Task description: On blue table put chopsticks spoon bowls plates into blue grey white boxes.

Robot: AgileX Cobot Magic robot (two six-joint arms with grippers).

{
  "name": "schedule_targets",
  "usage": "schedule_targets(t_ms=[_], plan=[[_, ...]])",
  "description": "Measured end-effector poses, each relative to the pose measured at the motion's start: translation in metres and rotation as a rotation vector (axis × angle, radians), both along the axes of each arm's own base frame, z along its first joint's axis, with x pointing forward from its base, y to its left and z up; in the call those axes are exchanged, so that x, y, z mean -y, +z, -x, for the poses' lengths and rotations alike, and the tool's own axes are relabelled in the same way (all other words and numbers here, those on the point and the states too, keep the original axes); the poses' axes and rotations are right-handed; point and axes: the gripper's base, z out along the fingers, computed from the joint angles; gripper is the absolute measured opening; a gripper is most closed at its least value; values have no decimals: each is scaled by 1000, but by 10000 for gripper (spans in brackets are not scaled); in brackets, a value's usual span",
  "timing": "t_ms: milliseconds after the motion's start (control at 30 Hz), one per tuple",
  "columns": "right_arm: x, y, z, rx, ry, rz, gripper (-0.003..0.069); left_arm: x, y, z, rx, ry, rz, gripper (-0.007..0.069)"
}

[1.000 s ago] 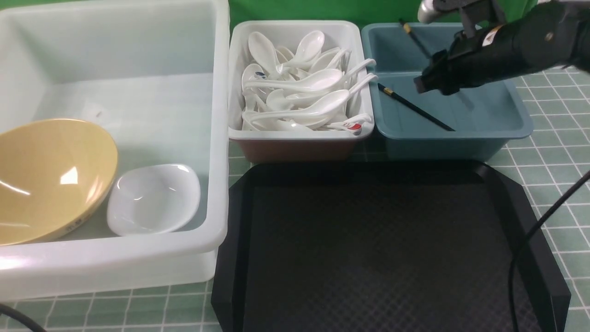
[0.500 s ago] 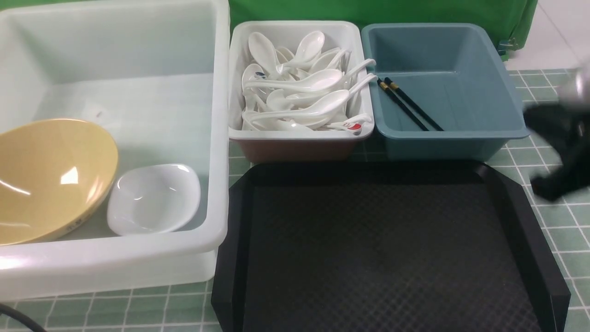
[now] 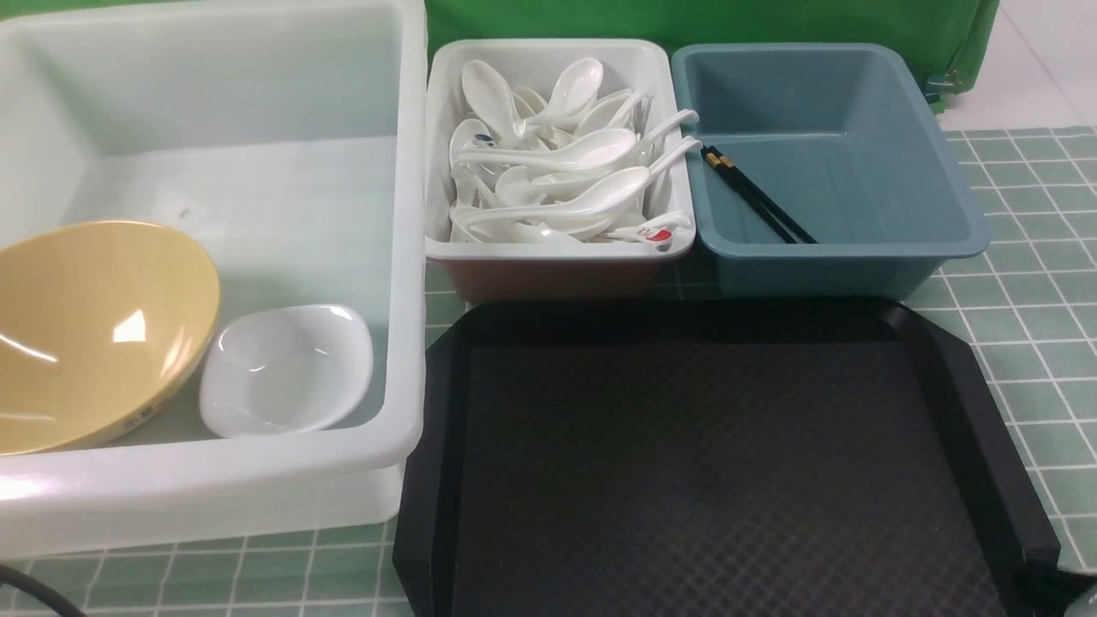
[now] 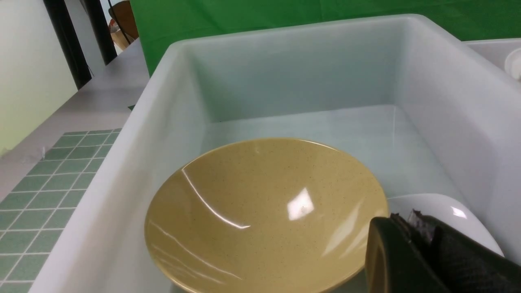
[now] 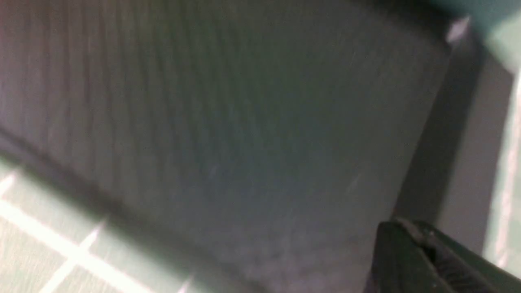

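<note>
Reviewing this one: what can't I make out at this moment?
- Yellow bowl: its left part is cut off by the front view's edge.
- Lower ends of the chopsticks: hidden in the front view by the near rim of the blue-grey box.
- Spoons: overlapping in the front view, so the lower ones can't be counted.
- Black tray: its surface texture is blurred in the right wrist view.

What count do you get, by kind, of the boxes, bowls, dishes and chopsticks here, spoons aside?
Boxes: 3 (white, brown-based, blue-grey)
Bowls: 1 (yellow)
Dishes: 1 (white)
Chopsticks: 2
Total: 7
</note>
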Motion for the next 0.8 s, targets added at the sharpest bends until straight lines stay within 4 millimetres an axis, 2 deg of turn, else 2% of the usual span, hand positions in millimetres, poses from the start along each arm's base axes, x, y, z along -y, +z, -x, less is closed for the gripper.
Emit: schedule_targets(t_ms=[133,333,533,633,800], plan=[[3,-6,6,65,-26,-38,43,0,0,0,-4,2,0,1],[16,16,17,331,-173,-127,46,0,-1,0,-9,5,0,1],[25,27,30,525,-274,-139,48,0,-1,0,-9,5,0,1],[26,26,31,511,-299,-178,50,0,-1,0,-9,5,0,1],[27,14,34,381,-340,-193,55,0,-1,0,-9,5,0,1]])
